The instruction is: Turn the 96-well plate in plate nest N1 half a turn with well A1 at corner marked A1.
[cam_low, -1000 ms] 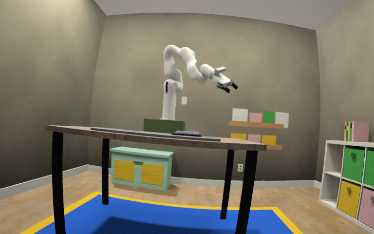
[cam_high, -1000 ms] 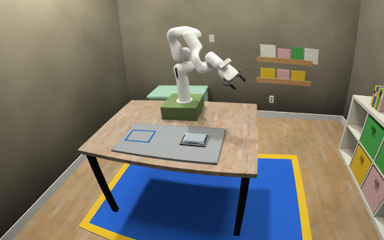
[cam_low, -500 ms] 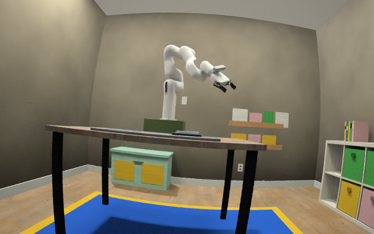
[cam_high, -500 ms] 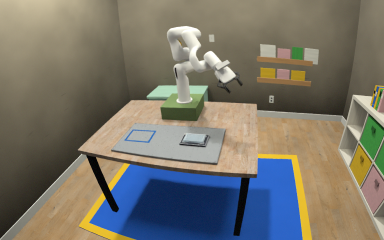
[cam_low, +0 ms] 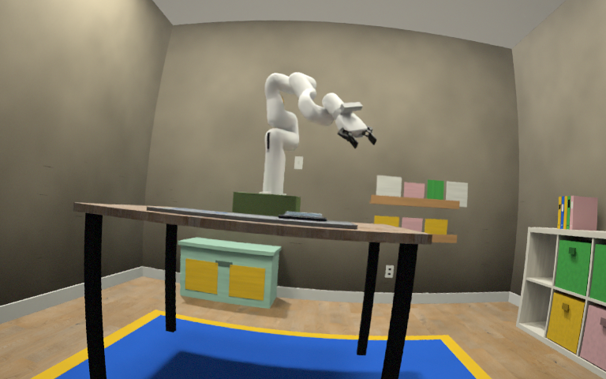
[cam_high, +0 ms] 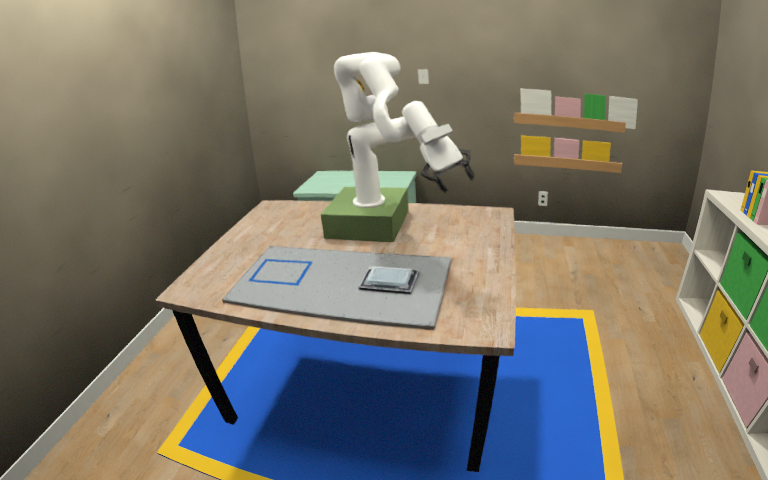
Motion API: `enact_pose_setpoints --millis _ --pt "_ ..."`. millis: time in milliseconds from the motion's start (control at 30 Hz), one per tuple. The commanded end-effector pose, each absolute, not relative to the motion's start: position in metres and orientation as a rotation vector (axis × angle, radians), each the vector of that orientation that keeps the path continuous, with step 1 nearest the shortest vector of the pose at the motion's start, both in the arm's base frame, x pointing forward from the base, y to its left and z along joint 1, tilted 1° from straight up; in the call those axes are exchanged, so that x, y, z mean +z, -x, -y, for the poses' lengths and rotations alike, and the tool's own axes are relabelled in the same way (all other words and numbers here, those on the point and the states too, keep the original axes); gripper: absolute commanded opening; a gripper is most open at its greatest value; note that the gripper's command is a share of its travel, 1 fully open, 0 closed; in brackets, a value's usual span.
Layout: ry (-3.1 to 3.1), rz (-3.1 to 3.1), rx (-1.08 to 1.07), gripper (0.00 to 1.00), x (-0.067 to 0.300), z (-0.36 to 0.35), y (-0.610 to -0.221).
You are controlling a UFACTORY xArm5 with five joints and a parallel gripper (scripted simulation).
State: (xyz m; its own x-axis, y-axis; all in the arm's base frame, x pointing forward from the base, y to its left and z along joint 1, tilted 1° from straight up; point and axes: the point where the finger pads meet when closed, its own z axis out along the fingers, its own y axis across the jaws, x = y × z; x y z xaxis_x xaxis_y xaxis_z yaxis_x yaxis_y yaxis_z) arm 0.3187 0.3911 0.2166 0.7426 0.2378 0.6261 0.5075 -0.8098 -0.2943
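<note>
The pale 96-well plate lies flat in the dark plate nest on the right part of the grey mat. I cannot make out its cut-off corner or the A1 mark at this size. My gripper is open and empty. It hangs high in the air, well above the table and behind the plate toward the right, tilted downward.
A blue outlined rectangle is marked on the mat's left part. The arm stands on a green block at the back of the wooden table. A mint cabinet stands behind the table.
</note>
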Motion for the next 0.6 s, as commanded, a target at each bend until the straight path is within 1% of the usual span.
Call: enact_pose_setpoints --millis 0,567 --pt "2.536 0.546 -0.818 1.0 0.217 -0.377 -0.337" --pt "2.674 0.492 -0.769 1.0 0.214 -0.327 -0.379"
